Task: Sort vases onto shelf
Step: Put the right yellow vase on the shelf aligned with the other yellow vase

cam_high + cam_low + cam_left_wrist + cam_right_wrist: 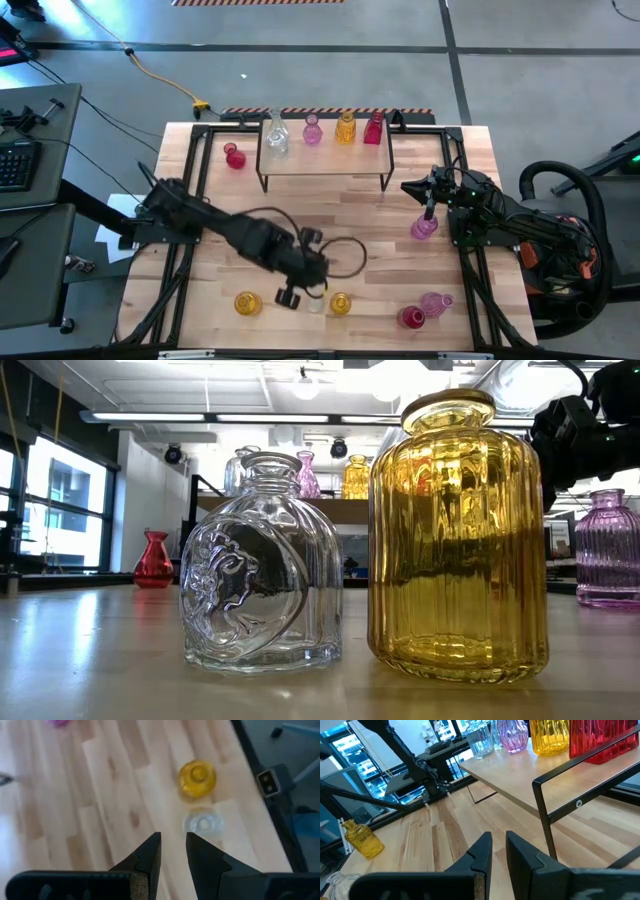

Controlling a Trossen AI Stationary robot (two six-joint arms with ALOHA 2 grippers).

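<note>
The shelf (325, 160) stands at the table's far middle with a clear vase (276, 137), a pink one (312, 131), an amber one (345, 129) and a red one (374, 130) in a row on it. My left gripper (173, 840) hovers above the near middle of the table (303, 290), slanting down, open by a narrow gap with nothing in it. Just past its tips stand a clear vase (203, 824) and an amber vase (197, 778). My right gripper (499, 840) waits beside the shelf's right legs (408, 186), fingertips nearly together, holding nothing.
Loose vases stand on the tabletop: amber (247, 303) near left, red (234, 156) far left, purple (423, 228) below the right arm, red (411, 318) and pink (435, 303) near right. The low view shows the clear (260, 560) and amber (455, 530) vases close up.
</note>
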